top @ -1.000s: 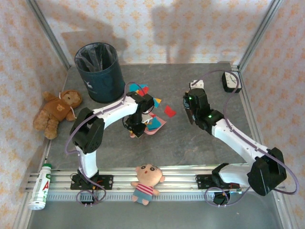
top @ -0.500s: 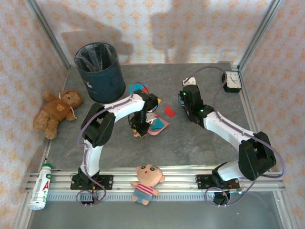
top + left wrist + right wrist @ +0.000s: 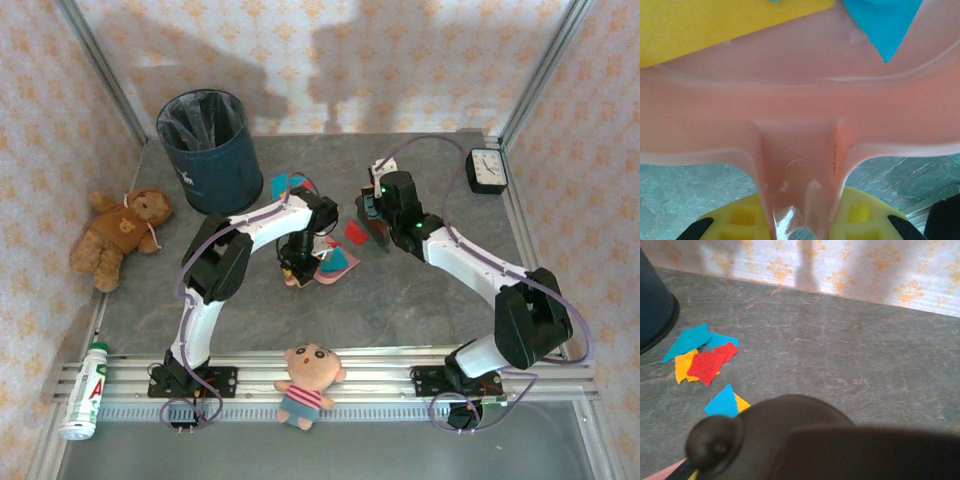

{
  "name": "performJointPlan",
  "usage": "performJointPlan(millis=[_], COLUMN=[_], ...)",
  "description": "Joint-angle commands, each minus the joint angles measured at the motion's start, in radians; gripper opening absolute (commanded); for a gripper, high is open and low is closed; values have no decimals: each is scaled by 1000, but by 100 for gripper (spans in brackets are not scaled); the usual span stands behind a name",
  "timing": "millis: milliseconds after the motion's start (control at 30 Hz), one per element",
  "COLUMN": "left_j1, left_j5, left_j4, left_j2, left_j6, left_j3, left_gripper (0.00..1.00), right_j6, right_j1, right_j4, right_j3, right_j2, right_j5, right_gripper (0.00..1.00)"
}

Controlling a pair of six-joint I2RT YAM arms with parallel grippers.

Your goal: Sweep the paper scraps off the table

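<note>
My left gripper (image 3: 296, 266) (image 3: 800, 226) is shut on the handle of a pink dustpan (image 3: 334, 268) (image 3: 800, 100) lying on the table (image 3: 420, 290). Yellow and blue paper scraps (image 3: 715, 25) lie in the pan. More paper scraps lie loose: a red one (image 3: 356, 232) just behind the pan, and blue ones (image 3: 284, 184) near the bin. My right gripper (image 3: 372, 213) (image 3: 805, 440) hovers right of the red scrap, shut on a black rounded tool (image 3: 790, 435) that hides its fingers. In the right wrist view a red, blue and yellow cluster of scraps (image 3: 704, 359) lies ahead on the left.
A dark blue bin (image 3: 205, 150) (image 3: 652, 305) stands at the back left. A teddy bear (image 3: 120, 232) lies at the left edge, a bottle (image 3: 85, 390) and a doll (image 3: 308, 382) on the front rail, a clock (image 3: 488, 170) at the back right. Patterned walls enclose the table.
My right arm has swung left and forward to the red scrap. The left gripper and dustpan have shifted slightly right and nearer.
</note>
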Motion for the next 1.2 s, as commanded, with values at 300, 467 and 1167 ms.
performJointPlan(millis=[300,467,1167], left_j1=[-7,-8,53], left_j5=[-19,-21,-40], left_j4=[-69,-67,22], left_j2=[74,73,-84], left_j6=[6,6,2], left_j3=[84,87,-88], left_gripper=[0,0,0], right_j6=[15,10,97], right_j1=[38,52,57], right_j4=[-143,-180,-35], right_j3=[23,39,9], right_j2=[30,17,-104], right_j5=[-194,-213,-64], right_gripper=[0,0,0])
